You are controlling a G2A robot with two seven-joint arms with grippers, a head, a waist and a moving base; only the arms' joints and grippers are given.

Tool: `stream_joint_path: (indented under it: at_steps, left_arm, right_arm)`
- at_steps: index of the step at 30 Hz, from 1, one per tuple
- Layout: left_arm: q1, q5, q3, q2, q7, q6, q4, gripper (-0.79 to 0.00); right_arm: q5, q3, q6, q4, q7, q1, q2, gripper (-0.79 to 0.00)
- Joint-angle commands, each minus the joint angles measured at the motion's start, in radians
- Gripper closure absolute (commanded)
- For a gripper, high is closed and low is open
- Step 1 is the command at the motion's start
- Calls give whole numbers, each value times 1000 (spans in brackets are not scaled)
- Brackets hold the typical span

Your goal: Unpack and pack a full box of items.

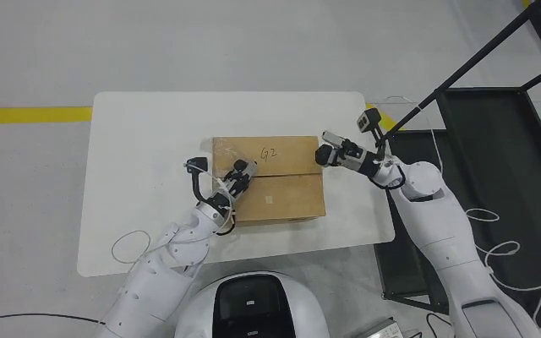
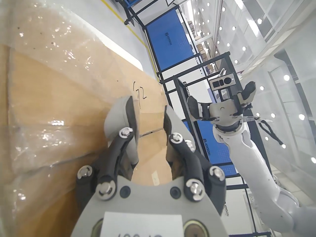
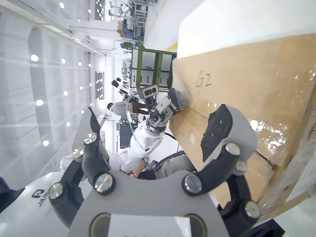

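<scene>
A shut cardboard box (image 1: pixel 275 182) marked "G2" lies in the middle of the white table (image 1: pixel 144 152), with clear tape over its ends. My left gripper (image 1: pixel 241 175) rests on the box's left end, near the seam between the flaps. In the left wrist view the left gripper (image 2: pixel 148 114) is open above the box (image 2: pixel 61 94), nothing between its fingers. My right gripper (image 1: pixel 324 152) sits at the box's far right corner. In the right wrist view the right gripper (image 3: pixel 155 114) stands wide open, one finger (image 3: pixel 217 129) over the box (image 3: pixel 246 80).
A black metal frame (image 1: pixel 473 110) stands just right of the table, close to my right arm. A thin cable loop (image 1: pixel 127 247) lies near the table's front left edge. Bare tabletop lies left of and behind the box.
</scene>
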Motion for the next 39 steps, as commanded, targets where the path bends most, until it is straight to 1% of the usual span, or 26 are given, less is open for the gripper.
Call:
stream_joint_path:
  at_steps: [1, 7, 11, 14, 20, 31, 33, 35, 39]
  left_arm:
    - [5, -4, -6, 0, 0, -10, -10, -785]
    - [7, -1, -8, -3, -11, -33, -37, -785]
    - [1, 1, 5, -9, -20, -50, -57, -785]
    - [-15, -6, 22, -15, -31, -52, -54, -785]
    - [-70, -51, 74, -37, -64, -44, -11, -785]
    - [-156, -93, 140, -78, -47, -56, 91, -785]
    - [-161, -110, 141, -83, -37, -75, 98, -785]
    - [-154, -127, 127, -84, -22, -114, 93, -785]
    - [-116, -135, 74, -73, -13, -170, 55, -785]
  right_arm:
    - [42, 58, -6, -10, 19, -25, 8, -785]
    - [104, 183, -20, -35, 26, -107, 24, -785]
    - [130, 226, -24, -43, 24, -144, 28, -785]
    - [141, 248, -26, -44, 20, -162, 30, -785]
    - [147, 281, -26, -41, 17, -185, 32, -785]
    - [153, 329, -24, -32, 13, -207, 36, -785]
    - [156, 334, -24, -33, 13, -211, 36, -785]
    - [159, 336, -26, -41, 18, -216, 36, -785]
    - [180, 323, -4, -56, 68, -221, 35, -785]
